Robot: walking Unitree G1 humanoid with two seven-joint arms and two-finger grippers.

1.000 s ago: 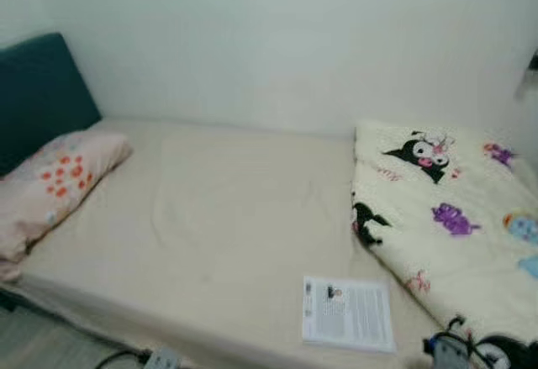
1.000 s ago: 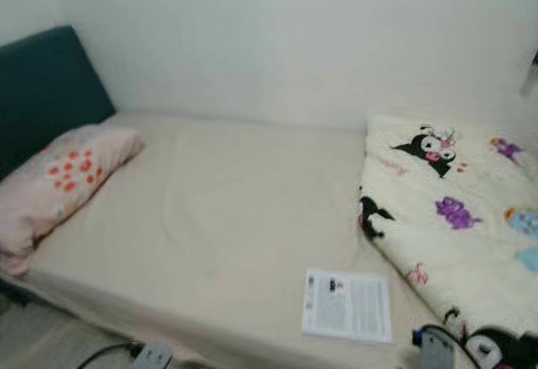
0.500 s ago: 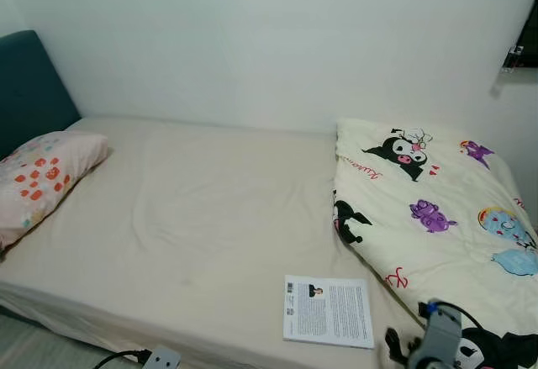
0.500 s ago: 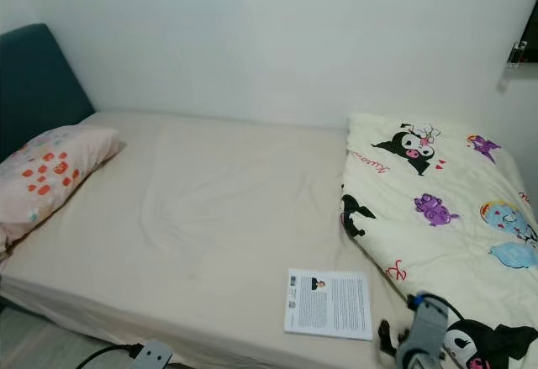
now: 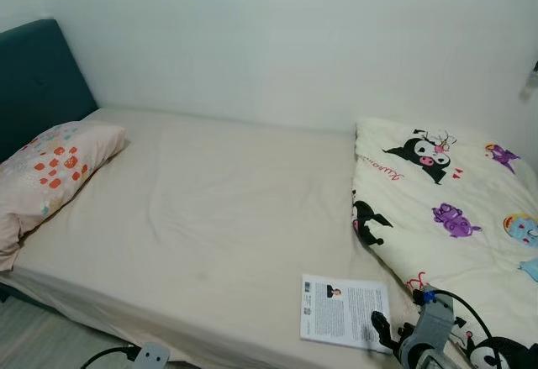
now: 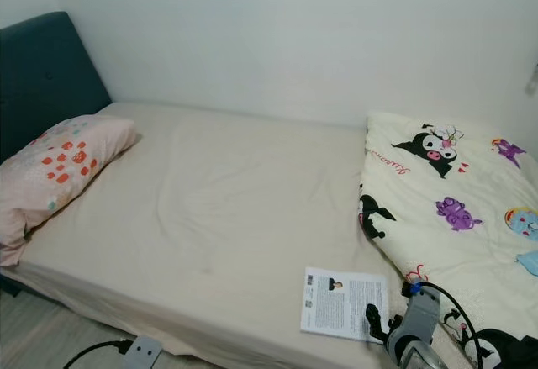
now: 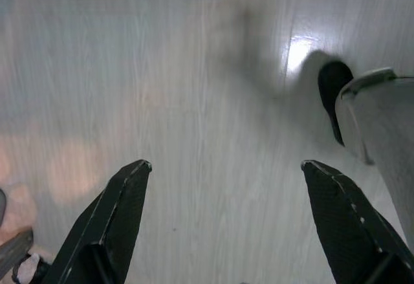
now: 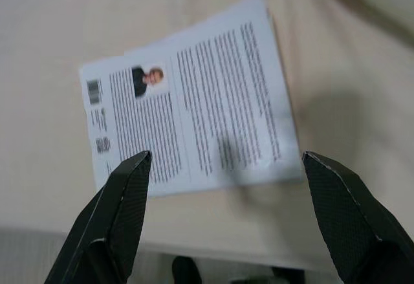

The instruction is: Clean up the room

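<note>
From the head camera you see the booklet (image 5: 345, 323) lying flat near the bed's (image 5: 218, 209) front edge, beside the folded cartoon blanket (image 5: 445, 218); your right gripper (image 8: 220, 219) hovers just above it, fingers spread wide, booklet between them; your left gripper (image 7: 223, 222) hangs idle, fingers apart, over wood floor (image 7: 194, 103).

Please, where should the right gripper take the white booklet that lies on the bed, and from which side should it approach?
Probably its near long edge, coming from the bed's front side. The booklet lies flat on the sheet, close to the mattress edge, so a finger may slide under there. The right gripper hovers open above it, fingers wide apart. The blanket crowds its far-right corner.
</note>
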